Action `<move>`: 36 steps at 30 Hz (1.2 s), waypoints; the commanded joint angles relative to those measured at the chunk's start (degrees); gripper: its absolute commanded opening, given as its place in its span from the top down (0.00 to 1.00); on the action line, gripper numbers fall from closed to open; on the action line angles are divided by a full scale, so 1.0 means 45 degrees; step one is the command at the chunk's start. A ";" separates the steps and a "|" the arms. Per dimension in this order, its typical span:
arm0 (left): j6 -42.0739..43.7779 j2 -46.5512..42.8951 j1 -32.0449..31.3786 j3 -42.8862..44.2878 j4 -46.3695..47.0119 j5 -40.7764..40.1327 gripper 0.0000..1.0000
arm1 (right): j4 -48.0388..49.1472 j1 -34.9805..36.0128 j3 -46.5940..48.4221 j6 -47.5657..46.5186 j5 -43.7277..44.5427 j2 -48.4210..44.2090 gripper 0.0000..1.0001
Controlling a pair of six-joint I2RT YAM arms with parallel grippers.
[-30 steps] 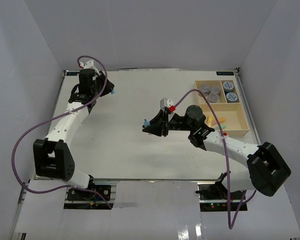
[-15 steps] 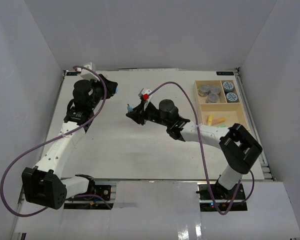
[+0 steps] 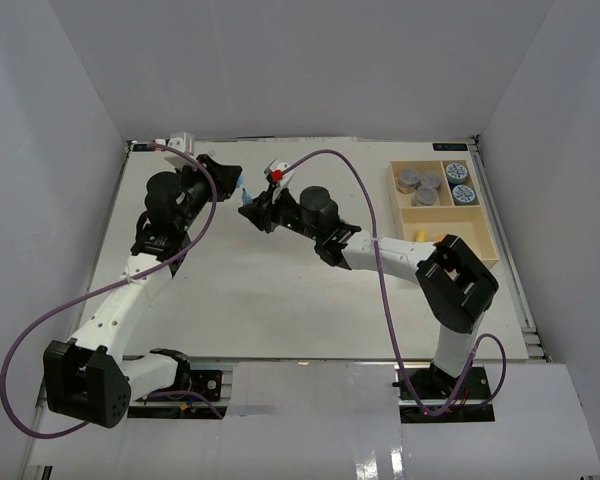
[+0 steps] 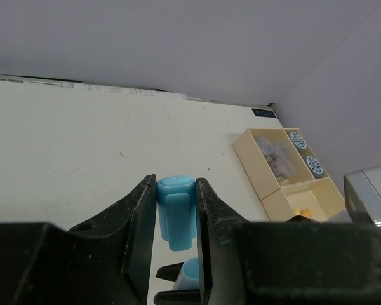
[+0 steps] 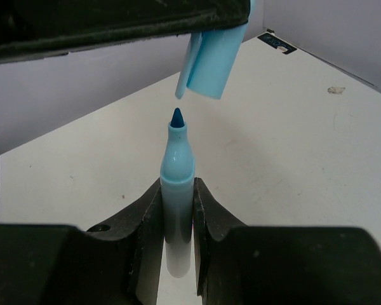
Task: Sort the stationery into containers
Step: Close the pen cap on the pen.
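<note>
My left gripper (image 4: 176,190) is shut on a light blue marker cap (image 4: 176,213), open end down. My right gripper (image 5: 178,190) is shut on a pale blue marker (image 5: 178,184), upright with its dark blue tip bare. The cap (image 5: 213,60) hangs just above and slightly right of that tip, apart from it. In the top view the cap (image 3: 238,181) and the marker (image 3: 247,198) meet at the table's back left-centre. The wooden tray (image 3: 393,200) at the back right holds grey rolls (image 3: 420,184) and patterned rolls (image 3: 459,181) in its small sections.
A yellow marker (image 3: 420,235) lies in the tray's larger section, partly behind my right arm's elbow (image 3: 452,283). Purple cables loop over both arms. White walls close the table at the back and sides.
My right gripper has carried the marker left and back across the table to the left gripper. My left gripper has shifted right with the cap. Both grips are unchanged.
</note>
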 commanded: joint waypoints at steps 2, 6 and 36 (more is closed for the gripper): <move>-0.0125 -0.0394 -0.0122 -0.0242 0.0960 0.0583 0.83 | 0.0270 0.0039 0.0873 0.0169 0.0441 0.0284 0.92; -0.0204 -0.0472 -0.0142 -0.0418 0.1331 0.0954 0.83 | 0.0093 0.0038 0.1147 0.0189 0.0383 0.0480 0.92; 0.0440 -0.0296 -0.0161 -0.0770 0.1937 0.1560 0.85 | 0.0171 -0.0254 0.0874 0.0306 0.0598 0.0032 0.92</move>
